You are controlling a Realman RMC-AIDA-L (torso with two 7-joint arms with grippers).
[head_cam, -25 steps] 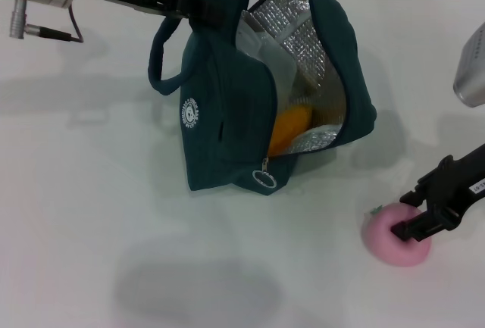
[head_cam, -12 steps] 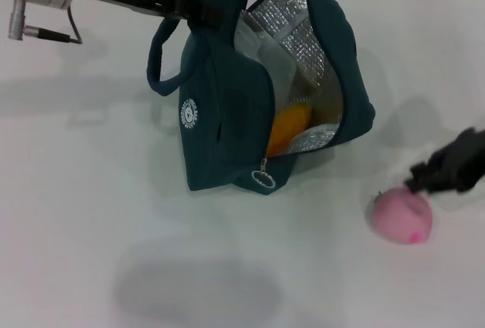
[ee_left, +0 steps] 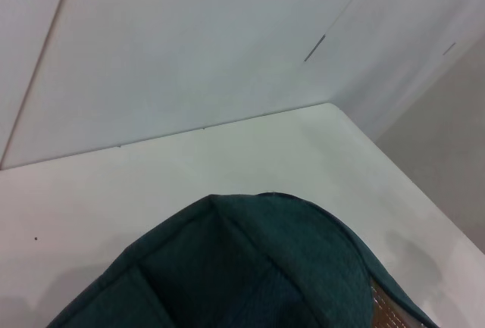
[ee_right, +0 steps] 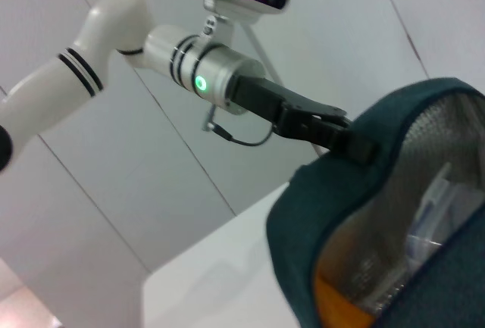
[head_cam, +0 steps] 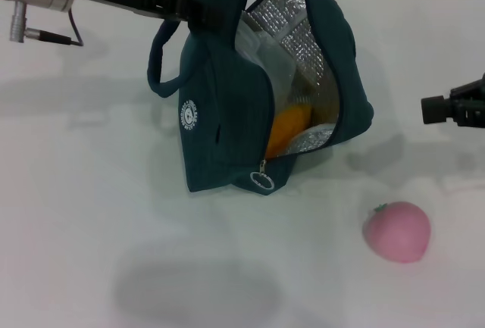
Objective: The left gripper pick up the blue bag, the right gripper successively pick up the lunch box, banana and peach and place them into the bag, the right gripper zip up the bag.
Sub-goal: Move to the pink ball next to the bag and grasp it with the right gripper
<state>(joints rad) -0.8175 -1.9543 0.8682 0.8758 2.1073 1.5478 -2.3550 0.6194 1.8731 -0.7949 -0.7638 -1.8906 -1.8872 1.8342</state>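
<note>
Nearest, the peach (head_cam: 397,230) lies alone on the white table (head_cam: 91,214), free of the right gripper (head_cam: 433,108), which hangs above and beyond it; fingers nearly closed. Farther back, the left gripper (head_cam: 198,11) pinches the blue bag (head_cam: 227,131) by its top, mouth gaping, banana (head_cam: 291,129) and lunch box (head_cam: 261,48) inside.

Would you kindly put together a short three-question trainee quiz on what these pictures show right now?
1. True or false: the peach lies inside the blue bag.
2. Which pincer holds the bag at its top: A) left pincer B) right pincer?
3. Fill in: the yellow thing showing through the bag's opening is the ____.

Key: 1 false, it sits on the table beside the bag; 2 A; 3 banana.
</note>
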